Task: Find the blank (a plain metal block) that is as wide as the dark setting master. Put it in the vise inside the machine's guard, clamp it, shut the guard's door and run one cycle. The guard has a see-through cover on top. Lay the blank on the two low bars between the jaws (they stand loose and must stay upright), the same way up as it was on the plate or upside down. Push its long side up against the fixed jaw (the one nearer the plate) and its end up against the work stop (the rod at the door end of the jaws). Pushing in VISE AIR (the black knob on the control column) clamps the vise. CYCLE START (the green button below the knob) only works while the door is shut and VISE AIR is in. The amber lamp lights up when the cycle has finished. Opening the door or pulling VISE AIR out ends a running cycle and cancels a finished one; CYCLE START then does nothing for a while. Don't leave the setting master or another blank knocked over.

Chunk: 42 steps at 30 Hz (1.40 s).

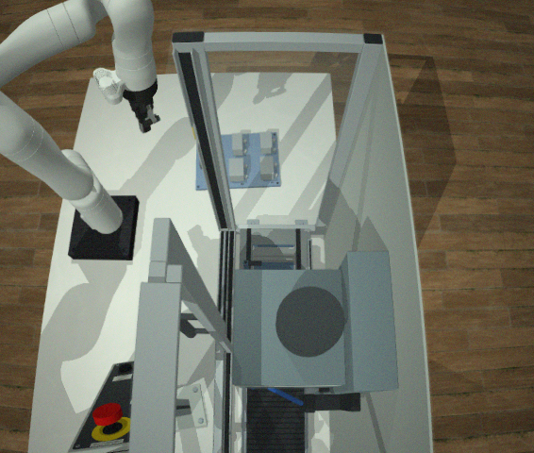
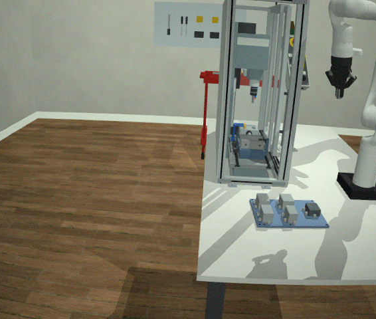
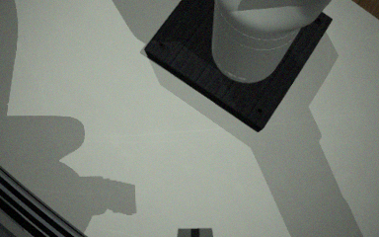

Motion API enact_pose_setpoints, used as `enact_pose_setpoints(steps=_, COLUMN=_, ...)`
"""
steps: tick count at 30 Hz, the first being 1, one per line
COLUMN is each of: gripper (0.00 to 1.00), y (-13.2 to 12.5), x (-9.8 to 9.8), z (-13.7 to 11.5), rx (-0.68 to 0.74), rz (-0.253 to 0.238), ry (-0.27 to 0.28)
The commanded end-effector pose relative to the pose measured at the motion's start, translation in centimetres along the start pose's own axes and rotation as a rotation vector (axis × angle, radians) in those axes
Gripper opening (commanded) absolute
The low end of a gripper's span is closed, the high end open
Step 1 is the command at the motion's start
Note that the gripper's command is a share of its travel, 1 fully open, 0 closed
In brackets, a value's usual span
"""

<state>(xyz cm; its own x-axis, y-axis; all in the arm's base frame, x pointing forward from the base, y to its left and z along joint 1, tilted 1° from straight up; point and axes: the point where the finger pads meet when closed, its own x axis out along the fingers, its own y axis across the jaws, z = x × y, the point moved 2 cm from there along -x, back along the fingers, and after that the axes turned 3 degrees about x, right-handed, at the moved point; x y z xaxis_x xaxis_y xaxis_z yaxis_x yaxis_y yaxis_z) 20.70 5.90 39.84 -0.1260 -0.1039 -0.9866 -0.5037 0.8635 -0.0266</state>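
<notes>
The empty jaws (image 1: 149, 122) (image 2: 339, 93) (image 3: 194, 232) are together; lowered like this, they would meet bare counter, not the dark setting master (image 2: 312, 209) or a plain blank (image 2: 285, 201) (image 1: 237, 169) on the blue plate (image 2: 305, 222) (image 1: 201, 184). The blank's width match seems hard to judge here, so a wrong pick is possible. The arm (image 1: 135, 63) (image 2: 342, 41) hangs bent, wrist downward, high above the counter (image 1: 111, 117) (image 2: 236, 271) (image 3: 127, 109).
</notes>
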Motion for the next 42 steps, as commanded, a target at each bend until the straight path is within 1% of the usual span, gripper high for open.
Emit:
enact_pose_setpoints(steps=1, gripper=0.1, y=-0.02, x=0.03, z=-0.06, rx=-0.001, rz=0.002, ry=-0.025)
enact_pose_setpoints(steps=7, gripper=0.1, y=-0.02, x=0.03, z=-0.06, rx=-0.001, rz=0.002, ry=-0.025)
enact_pose_setpoints(steps=12, gripper=0.1, y=-0.05, x=0.05, z=-0.3, rx=-0.007, rz=0.017, ry=-0.151)
enact_pose_setpoints(steps=41, gripper=0.1, y=-0.05, x=0.05, z=-0.3, rx=-0.007, rz=0.017, ry=-0.151)
enact_pose_setpoints(steps=42, gripper=0.1, y=-0.05, x=0.05, z=-0.3, rx=-0.053, rz=0.013, ry=-0.152)
